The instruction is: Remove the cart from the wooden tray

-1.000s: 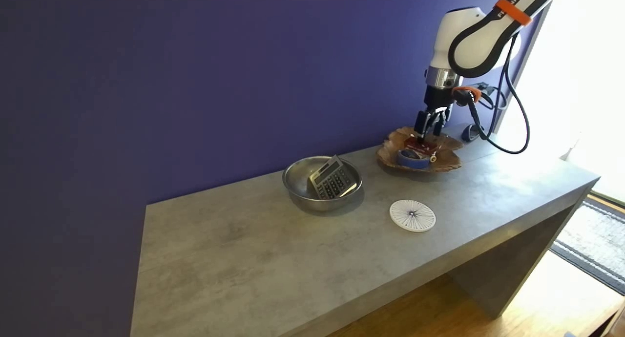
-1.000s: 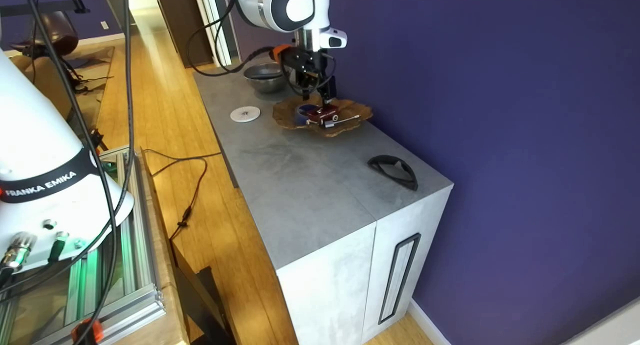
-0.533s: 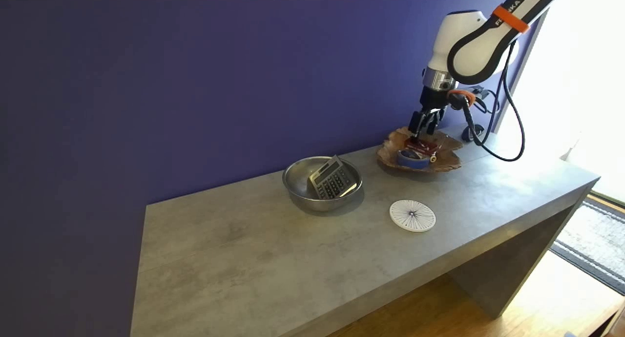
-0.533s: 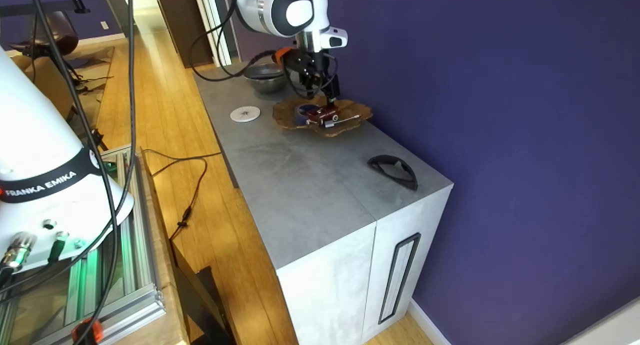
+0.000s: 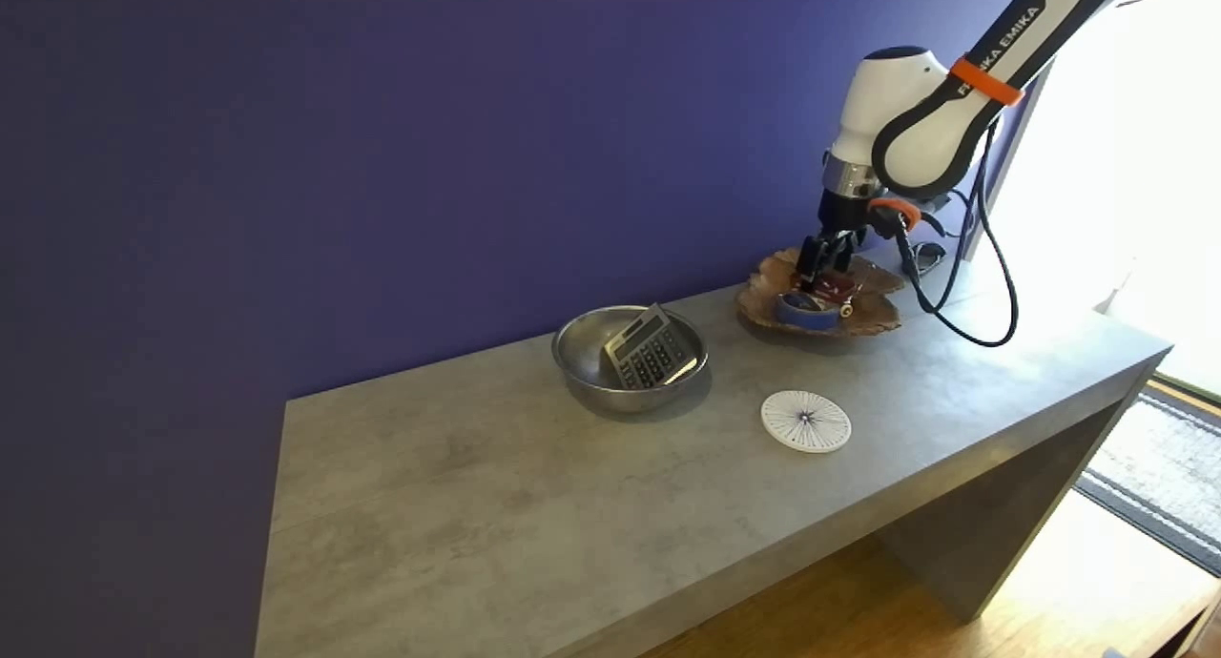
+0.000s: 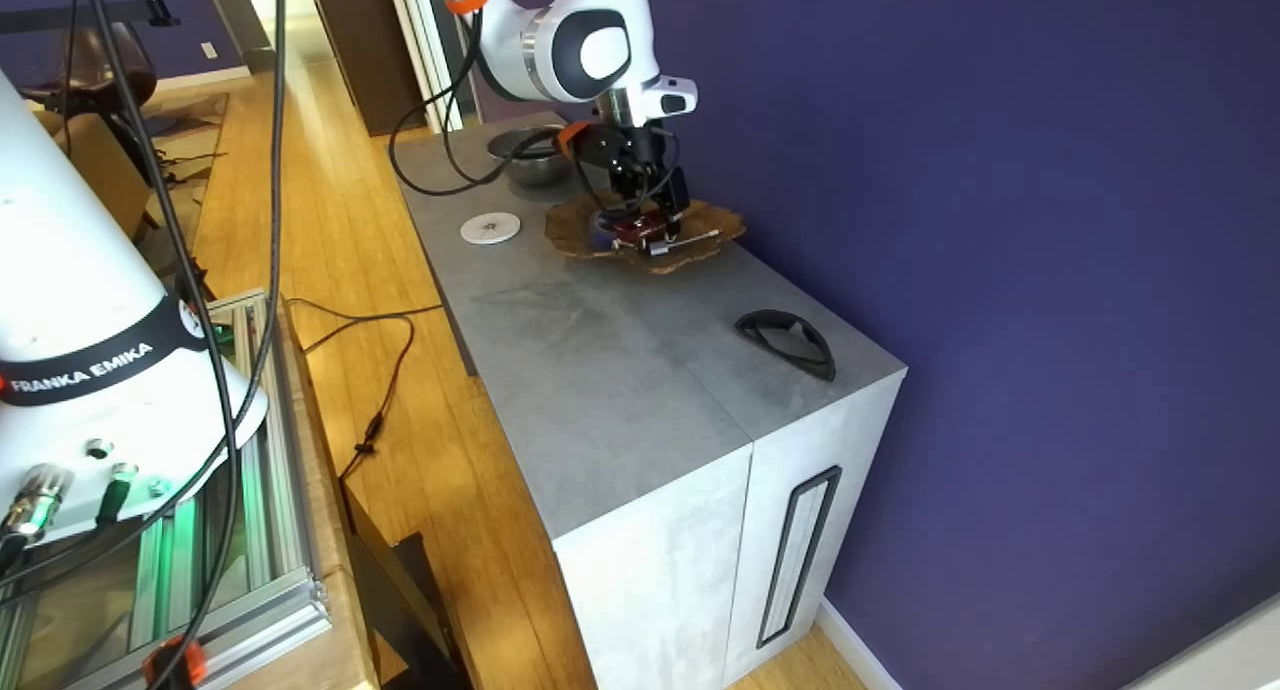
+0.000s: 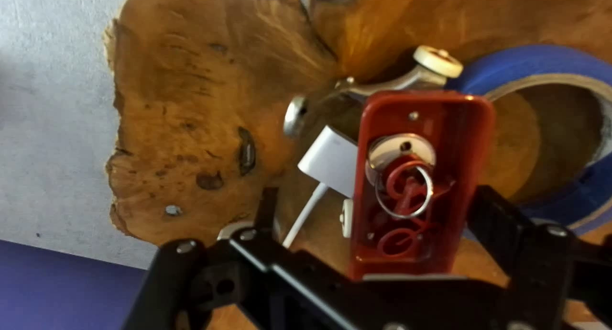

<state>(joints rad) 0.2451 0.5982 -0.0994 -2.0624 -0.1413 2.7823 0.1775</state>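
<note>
red cart (image 7: pixel 447 160) in wooden tray (image 7: pixel 191 105), gripper (image 7: pixel 374 199) straddling it, jaws apart.
its long axis runs across the jaws' closing line.

Exterior view: arm link (image 5: pixel 1025 46) lettered "FRANKA EMIKA", partly covered by orange strap (image 5: pixel 986 82). Black band (image 6: pixel 95 358) on white arm base (image 6: pixel 85 270): "FRANKA EMIKA".

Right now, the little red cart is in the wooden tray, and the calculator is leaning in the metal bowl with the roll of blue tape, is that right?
Not quite: the roll of blue tape isn't in the metal bowl. It lies in the wooden tray beside the red cart, as the wrist view shows. The calculator does lean in the metal bowl.
</note>
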